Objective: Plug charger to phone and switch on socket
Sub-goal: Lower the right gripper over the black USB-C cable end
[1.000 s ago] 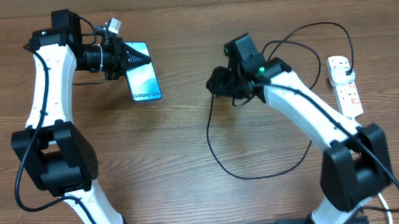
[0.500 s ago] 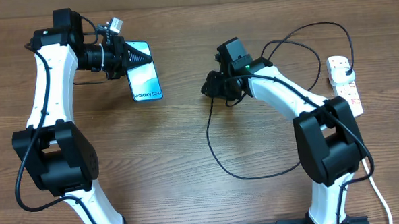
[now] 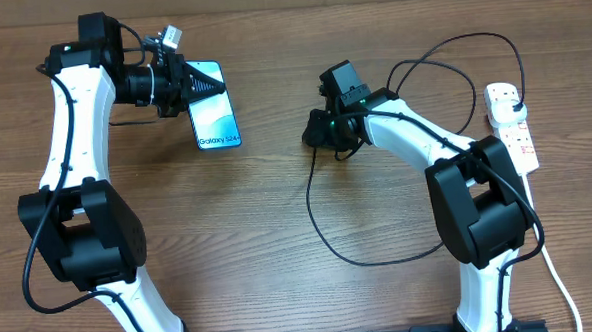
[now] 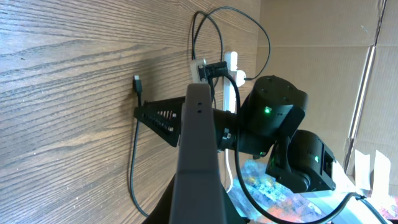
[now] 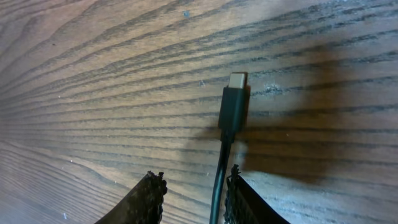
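The phone (image 3: 216, 117), its light blue screen reading "Galaxy", is lifted at the back left with my left gripper (image 3: 198, 87) shut on its long left side. In the left wrist view its dark edge (image 4: 198, 143) rises between the jaws of that gripper (image 4: 199, 208). The charger (image 3: 324, 225) lies looped on the table. Its connector tip (image 5: 235, 102) rests flat on the wood. My right gripper (image 5: 194, 182) is low over the cable just behind the tip, open, with the cable against the right finger (image 5: 239, 199). The socket (image 3: 512, 127) lies at the far right with the white plug (image 3: 514, 100) in it.
A thick white cord (image 3: 559, 275) runs from the power strip toward the front right. The table (image 3: 229, 239) is brown wood. Cardboard (image 4: 323, 37) stands behind the far edge in the left wrist view.
My right gripper's jaws have narrowed around the cable, and the right arm's elbow has swung in closer to the table. The left arm and the phone have stayed still.
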`<state>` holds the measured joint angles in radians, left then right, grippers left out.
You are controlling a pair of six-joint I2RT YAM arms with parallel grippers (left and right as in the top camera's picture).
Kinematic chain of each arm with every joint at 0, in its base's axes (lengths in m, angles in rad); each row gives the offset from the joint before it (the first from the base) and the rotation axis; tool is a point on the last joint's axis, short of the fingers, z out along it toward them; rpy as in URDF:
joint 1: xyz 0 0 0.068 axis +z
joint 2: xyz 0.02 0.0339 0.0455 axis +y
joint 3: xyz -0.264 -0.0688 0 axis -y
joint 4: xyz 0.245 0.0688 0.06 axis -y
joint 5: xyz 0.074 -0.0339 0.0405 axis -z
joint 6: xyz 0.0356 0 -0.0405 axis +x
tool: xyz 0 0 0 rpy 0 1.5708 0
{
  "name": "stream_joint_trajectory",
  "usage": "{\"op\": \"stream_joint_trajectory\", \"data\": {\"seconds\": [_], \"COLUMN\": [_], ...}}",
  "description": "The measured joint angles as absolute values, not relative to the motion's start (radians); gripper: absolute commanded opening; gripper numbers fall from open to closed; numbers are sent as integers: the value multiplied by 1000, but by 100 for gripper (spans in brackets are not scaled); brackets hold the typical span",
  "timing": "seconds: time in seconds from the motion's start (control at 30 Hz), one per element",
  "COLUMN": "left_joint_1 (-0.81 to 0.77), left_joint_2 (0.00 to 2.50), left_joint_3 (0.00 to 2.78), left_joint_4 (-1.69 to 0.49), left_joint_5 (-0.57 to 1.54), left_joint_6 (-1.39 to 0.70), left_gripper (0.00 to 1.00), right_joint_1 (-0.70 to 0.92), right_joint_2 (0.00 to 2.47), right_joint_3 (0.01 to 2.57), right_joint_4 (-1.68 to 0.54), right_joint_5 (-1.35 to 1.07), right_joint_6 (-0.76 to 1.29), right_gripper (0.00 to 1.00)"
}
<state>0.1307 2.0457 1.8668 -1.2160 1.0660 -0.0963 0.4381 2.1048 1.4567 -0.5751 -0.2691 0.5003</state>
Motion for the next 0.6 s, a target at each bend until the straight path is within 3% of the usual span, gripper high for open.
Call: {"op": "stream_joint_trajectory", "data": {"seconds": [0.47,0.6], "left_joint_1": [131,131], "left_joint_2": [2046,2046], "left_joint_3": [1867,1867], "left_joint_4": [-1216,-1216], "left_joint_5": [1066,1066], "left_joint_6": [-96,-96], "left_gripper": [4,5], "right_joint_1": [438,438], "right_joint_2": [2140,2144], "right_joint_3": [1458,1458], "right_joint_4": [-534,-514], "right_joint_5": [-272,-272], "right_joint_6": [515,533], "right_gripper": [34,29]}}
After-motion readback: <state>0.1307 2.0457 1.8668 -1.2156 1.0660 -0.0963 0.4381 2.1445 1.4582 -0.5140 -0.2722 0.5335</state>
